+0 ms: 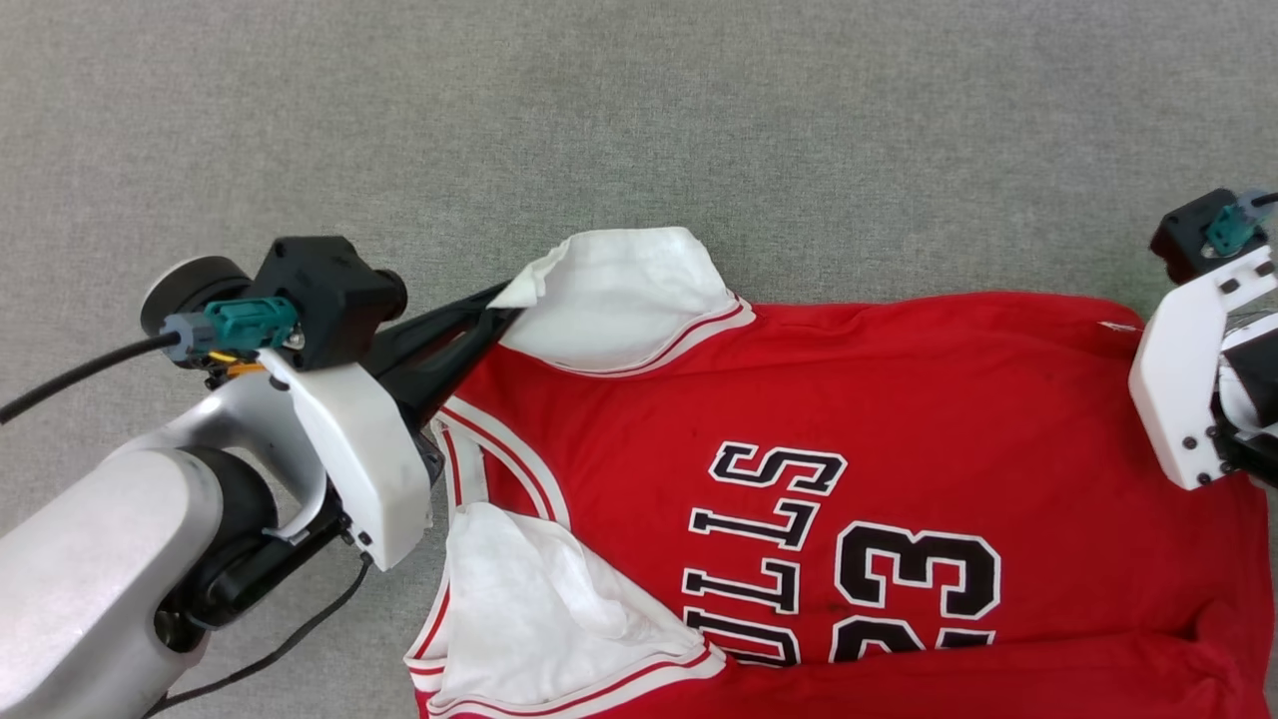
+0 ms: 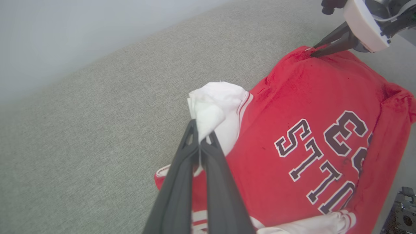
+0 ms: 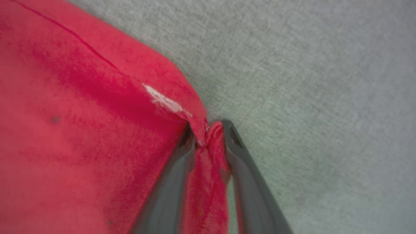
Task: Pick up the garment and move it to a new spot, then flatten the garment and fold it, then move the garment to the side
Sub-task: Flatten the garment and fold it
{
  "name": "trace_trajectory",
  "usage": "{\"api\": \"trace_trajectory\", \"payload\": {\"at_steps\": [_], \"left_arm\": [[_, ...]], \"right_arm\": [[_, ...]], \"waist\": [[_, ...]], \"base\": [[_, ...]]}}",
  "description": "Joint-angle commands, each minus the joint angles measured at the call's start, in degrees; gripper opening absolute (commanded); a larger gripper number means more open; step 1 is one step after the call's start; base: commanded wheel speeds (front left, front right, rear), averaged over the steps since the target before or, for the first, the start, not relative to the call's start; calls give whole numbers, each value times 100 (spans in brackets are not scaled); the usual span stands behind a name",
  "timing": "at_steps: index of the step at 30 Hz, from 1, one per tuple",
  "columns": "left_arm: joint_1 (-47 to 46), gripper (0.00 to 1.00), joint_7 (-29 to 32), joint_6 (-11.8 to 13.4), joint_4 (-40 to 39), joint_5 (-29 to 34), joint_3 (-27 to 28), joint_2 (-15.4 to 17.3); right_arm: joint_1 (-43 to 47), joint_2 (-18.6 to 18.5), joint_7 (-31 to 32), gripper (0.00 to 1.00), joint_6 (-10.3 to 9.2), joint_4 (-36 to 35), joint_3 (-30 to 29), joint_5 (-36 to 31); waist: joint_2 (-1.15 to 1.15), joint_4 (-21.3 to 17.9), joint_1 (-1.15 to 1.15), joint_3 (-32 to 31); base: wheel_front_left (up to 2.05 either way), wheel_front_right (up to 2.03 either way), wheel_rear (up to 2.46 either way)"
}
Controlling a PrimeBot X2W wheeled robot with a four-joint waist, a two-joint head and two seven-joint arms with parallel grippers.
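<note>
A: Any writing on the shirt (image 1: 899, 399)?
B: Yes. Black letters (image 1: 769, 529) w/ white outline, lying sideways in head view. "ULLS" is legible, the U partly covered by the near sleeve (image 1: 539, 609). Next to it: "23". There's also a small white tag (image 3: 164, 100) by the hem corner, too blurred to read.
A: Where's it lying?
B: Front up on a gray cloth surface (image 1: 300, 100). Neck is twd the robot's left, hem twd its right. Nearest edge is rumpled at the hem end.
A: Left gripper (image 2: 201, 138)?
B: Clenched on the edge of the far sleeve (image 1: 619, 295), w/ white fabric bunched betw. the fingertips and poking out past them.
A: Right gripper (image 3: 208, 130)?
B: Pinched on the red hem corner, just beside the tag. Cloth is squeezed betw. both fingers.
</note>
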Motion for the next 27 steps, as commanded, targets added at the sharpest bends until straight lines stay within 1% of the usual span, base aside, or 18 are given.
{"api": "trace_trajectory", "payload": {"at_steps": [1,4,7,12,14,17,21,24,27], "left_arm": [[60,0,-35,12,12,18,13,-32],[122,0,-144,54,146,61,55,11],[177,0,-297,113,256,57,109,-12],[394,0,-440,190,332,-23,130,33],[495,0,-442,218,321,-63,112,83],[678,0,-458,269,267,-88,88,180],[1029,0,-529,427,141,-195,108,344],[1349,0,-615,520,-5,-304,109,483],[1692,0,-687,654,-151,-382,68,587]], "right_arm": [[367,111,65,0,-8,462,214,9],[292,154,-207,0,-8,487,151,77],[207,154,-548,0,-8,398,51,129],[263,246,-1071,0,-7,191,-250,355],[414,289,-1215,0,-6,124,-378,485],[663,204,-1412,0,-6,-48,-485,533],[1088,206,-1711,0,-6,-309,-684,535],[1454,233,-2069,0,-6,-498,-775,478],[1852,189,-2309,0,-6,-626,-844,465]], "waist": [[0,-14,2,-23],[0,-76,2,-135],[0,-145,2,-308],[0,-277,2,-678],[0,-315,2,-826],[0,-363,2,-1038],[0,-405,2,-1288],[0,-412,2,-1444],[0,-391,2,-1574]], "base": [[0,0,0],[0,0,0],[0,0,0],[0,0,0],[0,0,0],[0,0,0],[0,0,0],[0,0,0],[0,0,0]]}}
